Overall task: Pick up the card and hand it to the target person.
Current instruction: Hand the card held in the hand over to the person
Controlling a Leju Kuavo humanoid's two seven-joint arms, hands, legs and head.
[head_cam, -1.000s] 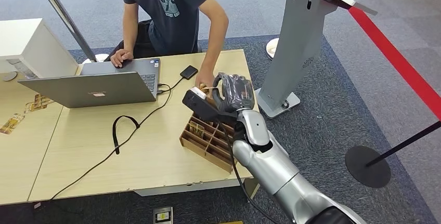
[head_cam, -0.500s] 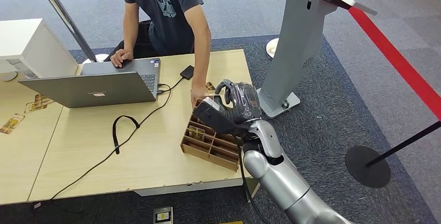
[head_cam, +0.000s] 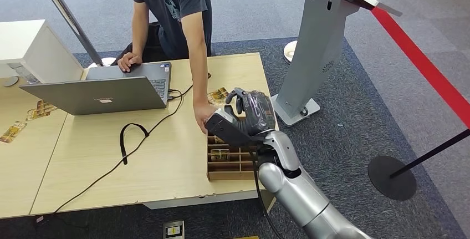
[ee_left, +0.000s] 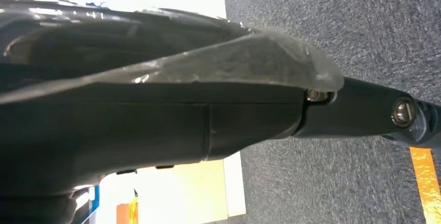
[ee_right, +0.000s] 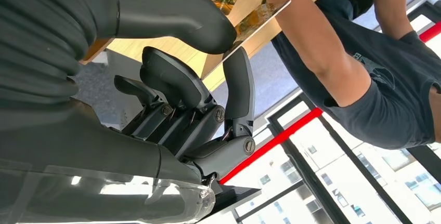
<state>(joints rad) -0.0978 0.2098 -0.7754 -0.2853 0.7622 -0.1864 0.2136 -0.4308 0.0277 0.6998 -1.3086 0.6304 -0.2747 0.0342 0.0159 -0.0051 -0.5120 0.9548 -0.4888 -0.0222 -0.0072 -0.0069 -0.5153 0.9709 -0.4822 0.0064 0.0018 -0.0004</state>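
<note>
In the right wrist view my right hand (ee_right: 187, 78) pinches a printed card (ee_right: 253, 21) between the thick thumb and a dark finger. From the head view that hand (head_cam: 250, 111) hovers over the far end of a wooden divided box (head_cam: 230, 159) near the table's right front corner. A person in a dark T-shirt (head_cam: 177, 0) sits across the table; one of their hands (head_cam: 203, 118) rests at the box's far left corner, right beside my wrist. In the left wrist view my left hand (ee_left: 156, 125) hangs over carpet, one dark finger (ee_left: 364, 115) stretched out.
An open laptop (head_cam: 105, 92) sits at the table's back left, with a black cable (head_cam: 133, 139) trailing across the top. More cards (head_cam: 217, 95) lie on the table beyond my fingers. A grey kiosk stand (head_cam: 316, 50) rises just right of the table (head_cam: 83, 172).
The person's hand has come toward me along the table, and the wooden box has turned square to the table edge and slid nearer. My right hand has shifted slightly right, card still pinched.
</note>
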